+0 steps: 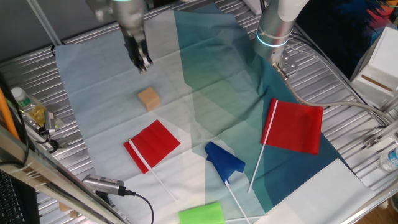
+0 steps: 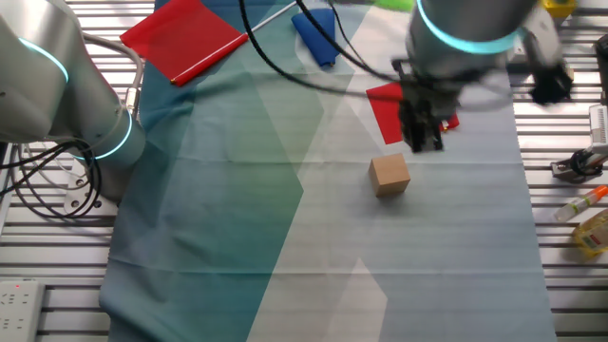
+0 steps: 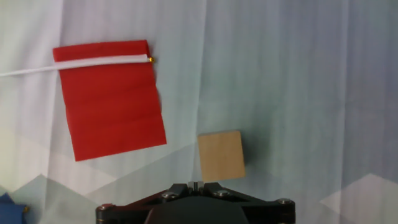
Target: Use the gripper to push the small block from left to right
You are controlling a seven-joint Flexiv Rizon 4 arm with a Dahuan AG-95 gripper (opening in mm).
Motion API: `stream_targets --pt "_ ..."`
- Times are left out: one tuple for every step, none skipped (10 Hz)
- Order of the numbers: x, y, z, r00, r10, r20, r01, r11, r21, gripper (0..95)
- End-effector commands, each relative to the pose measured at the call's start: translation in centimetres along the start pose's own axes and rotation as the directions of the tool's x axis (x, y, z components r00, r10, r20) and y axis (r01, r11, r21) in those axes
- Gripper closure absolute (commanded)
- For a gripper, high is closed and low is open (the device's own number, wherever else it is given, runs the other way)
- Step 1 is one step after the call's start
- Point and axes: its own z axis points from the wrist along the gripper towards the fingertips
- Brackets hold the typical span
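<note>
Slatted metal runs under everything I can see, and the surface on top of it is covered by a cloth in pale grey-blue and teal bands. From one fixed view I see the gripper hanging above the pale band near the far edge, its black tip pointing down. The small block sits on the pale cloth just nearside of that tip, apart from it, with cloth showing between them. In the hand view the small block lies just ahead of the gripper housing, slightly right of centre, and I read the jaws as drawn together, a thin seam only between them at the bottom edge.

A small red flag lies flat nearside of the block, its white stick pointing toward the near edge. A blue flag lies beside it on the teal band, and a larger red flag lies toward the right edge. A green flag rests at the near edge. From the other fixed view the gripper is blurred, so I cannot judge its height over the cloth.
</note>
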Motion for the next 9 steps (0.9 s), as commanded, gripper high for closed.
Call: stream_targets --pt "-0.54 -0.78 -0.51 1.0 -0.001 0.005 0.001 1.0 0.008 95.0" --pt "-0.66 -0.93 -1.06 1.0 -0.008 -0.001 0.008 1.0 0.011 95.0" --pt "-0.65 -0.99 -1.22 1.0 -0.01 -0.006 0.01 1.0 0.014 95.0" --pt "-0.65 -0.99 -1.25 1.0 -0.011 -0.006 0.011 1.0 0.016 95.0" --pt "-0.64 -0.99 -1.25 1.0 -0.014 -0.006 0.014 1.0 0.019 95.0" --pt "-0.62 -0.99 -1.25 1.0 -0.017 -0.006 0.017 1.0 0.024 95.0" --pt "-0.62 -0.99 -1.26 1.0 -0.014 -0.007 0.014 1.0 0.028 95.0" --pt "-0.6 -1.02 -1.3 1.0 -0.013 -0.009 0.014 0.999 0.04 95.0" --pt "-0.59 -1.03 -1.31 1.0 -0.013 -0.01 0.014 0.999 0.051 95.0"
